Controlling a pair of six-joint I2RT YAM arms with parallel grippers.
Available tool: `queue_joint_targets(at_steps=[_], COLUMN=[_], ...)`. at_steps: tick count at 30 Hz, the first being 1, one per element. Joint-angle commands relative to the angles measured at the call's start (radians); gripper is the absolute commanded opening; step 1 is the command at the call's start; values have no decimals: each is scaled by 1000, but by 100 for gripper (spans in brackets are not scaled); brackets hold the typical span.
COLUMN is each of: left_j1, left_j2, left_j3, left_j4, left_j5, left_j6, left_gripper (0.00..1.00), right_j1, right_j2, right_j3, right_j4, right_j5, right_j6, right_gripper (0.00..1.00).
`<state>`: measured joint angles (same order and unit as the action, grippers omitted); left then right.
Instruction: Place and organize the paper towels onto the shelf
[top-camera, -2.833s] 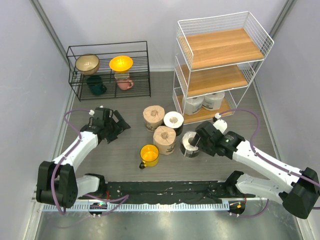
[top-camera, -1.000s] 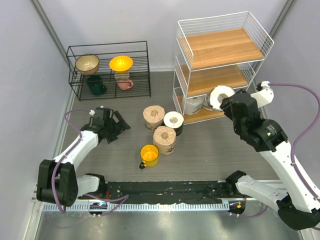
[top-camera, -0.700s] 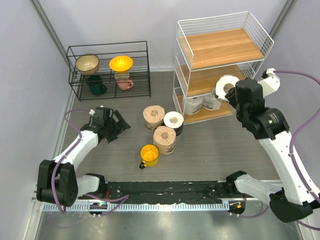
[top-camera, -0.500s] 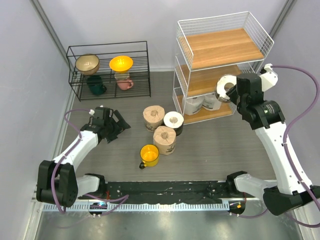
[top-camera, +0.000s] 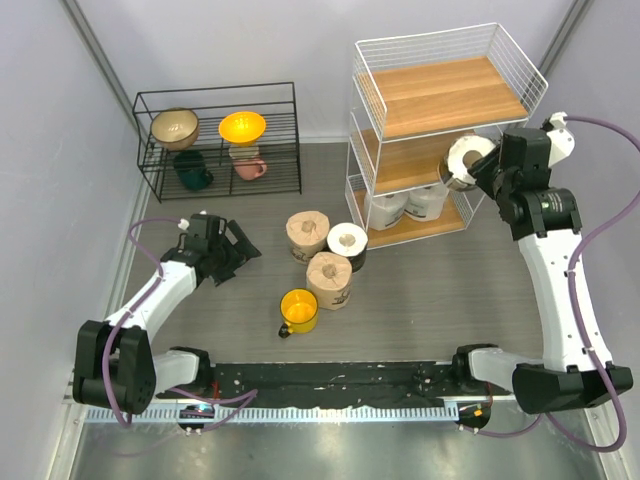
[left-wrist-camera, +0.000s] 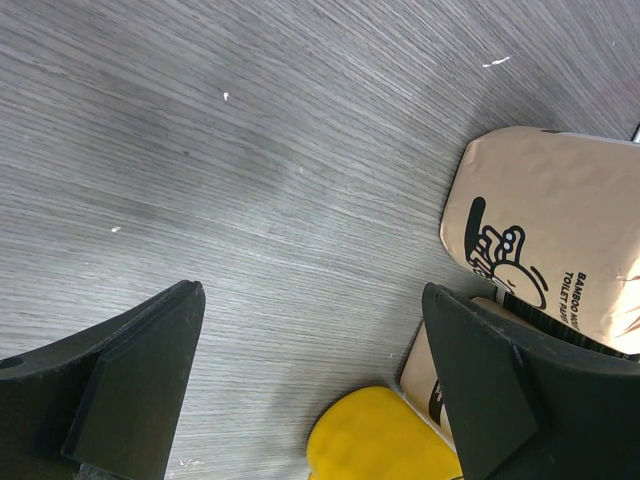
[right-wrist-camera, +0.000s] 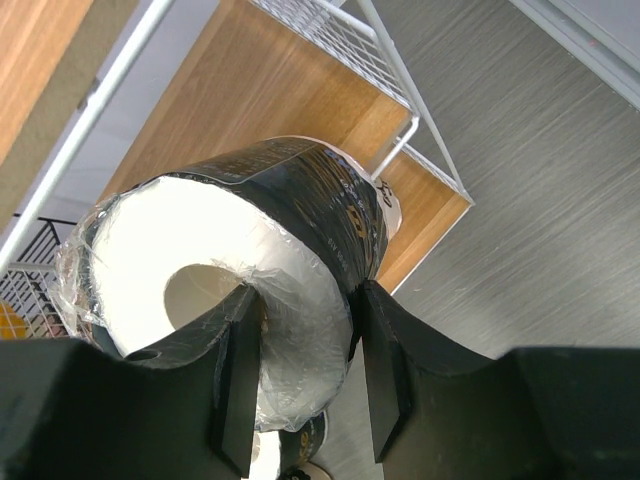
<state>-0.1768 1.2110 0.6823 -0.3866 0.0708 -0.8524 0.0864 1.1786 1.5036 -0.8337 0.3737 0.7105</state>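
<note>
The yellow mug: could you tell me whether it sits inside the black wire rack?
No, the yellow mug stands on the table beside a tan roll, outside the black wire rack.

At the far left of the grey wood-grain table (top-camera: 440, 290) I see a low black wire rack (top-camera: 218, 140), set close to the back wall. It holds two bowls side by side, a tan bowl (top-camera: 174, 127) on the left and an orange-yellow bowl (top-camera: 242, 126) on the right. Just below them in the overhead view sit a dark green mug (top-camera: 191, 170) and a pink mug (top-camera: 249, 166) — which tier, I cannot tell. Well apart from the rack, nearer my side, a yellow mug (top-camera: 299, 309) stands upright on the table.
</note>
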Motion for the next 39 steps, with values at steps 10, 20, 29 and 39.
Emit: queue_joint_targets(at_steps=[10,20,29,39], left_j1=[-4,-6,-4,-4], left_j2=[12,4,1,4], left_j3=[17,16,16,13], left_j4=[23,17,14,12], left_j5=[6,3,1,3], left_j6=[13,15,16,18], left_gripper=[96,95,96,96], right_j1=[-134,-149,-151,-151], right_j2=[95,167,194,190], right_j3=[148,201,176,113], right_j4=[131,150,191,263], right_j5=[-212,-246,-262,-318], right_j6=[-13,-6,7,12], right_gripper=[36,36,36,39])
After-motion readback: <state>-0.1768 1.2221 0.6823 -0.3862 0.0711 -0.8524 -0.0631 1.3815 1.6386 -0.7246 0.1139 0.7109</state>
